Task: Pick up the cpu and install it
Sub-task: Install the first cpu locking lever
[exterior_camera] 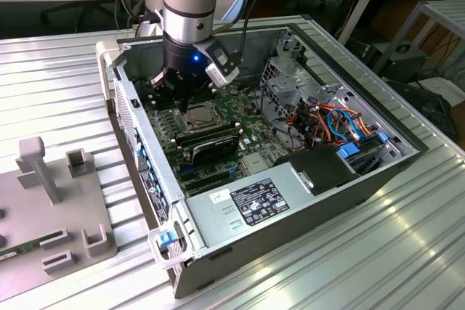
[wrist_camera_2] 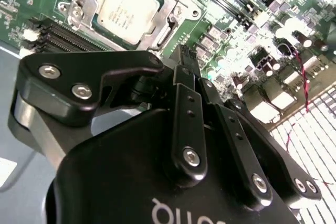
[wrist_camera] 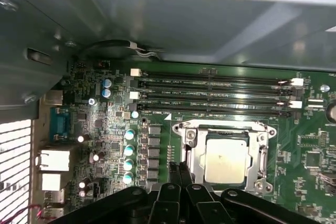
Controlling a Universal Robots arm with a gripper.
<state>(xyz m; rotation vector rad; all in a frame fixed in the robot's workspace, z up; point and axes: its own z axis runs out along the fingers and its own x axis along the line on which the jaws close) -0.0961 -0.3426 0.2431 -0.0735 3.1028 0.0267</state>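
Note:
The cpu [exterior_camera: 197, 116], a small silver-grey square, lies flat in the metal-framed socket [wrist_camera: 185, 153] on the green motherboard [exterior_camera: 243, 143] inside the open computer case [exterior_camera: 290, 208]. In both wrist views its metal top is bare, at cpu [wrist_camera_2: 127, 9] and cpu [wrist_camera: 226, 161]. My gripper [exterior_camera: 183, 98] hangs just above the board beside the socket. Its two black fingers are pressed together, with nothing between them, in both wrist views at gripper [wrist_camera_2: 185, 59] and gripper [wrist_camera: 178, 169]. The fingertips are off the chip, next to the socket's edge.
Long black memory slots [wrist_camera: 210, 93] run beside the socket. A grey power supply [exterior_camera: 254, 205] and a bundle of orange and blue cables [exterior_camera: 341, 125] fill the case on the exterior view's right. A grey fixture [exterior_camera: 51, 201] with slots sits on the ribbed metal table on the exterior view's left.

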